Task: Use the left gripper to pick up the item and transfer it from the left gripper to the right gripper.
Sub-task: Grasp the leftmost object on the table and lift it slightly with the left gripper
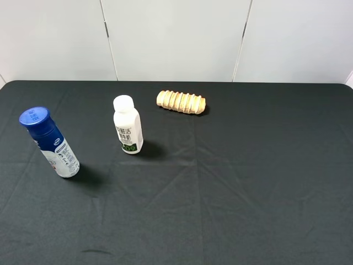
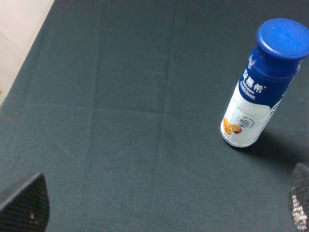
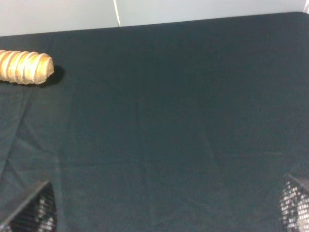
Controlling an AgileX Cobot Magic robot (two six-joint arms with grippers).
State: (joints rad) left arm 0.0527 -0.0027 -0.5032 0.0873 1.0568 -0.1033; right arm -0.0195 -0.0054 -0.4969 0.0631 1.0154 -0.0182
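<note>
The item, a tall bottle with a wide blue cap and a white printed lower body, stands upright on the left of the black cloth. The left wrist view shows it ahead of my left gripper and off to one side, well apart from it. That gripper is open and empty, with only its two fingertips showing at the frame's corners. My right gripper is open and empty over bare cloth, its fingertips wide apart. Neither arm shows in the exterior high view.
A shorter white-capped bottle with green print stands right of the item. A ridged tan bread roll lies behind it near the back edge, and also shows in the right wrist view. A white wall rises behind the black-clothed table.
</note>
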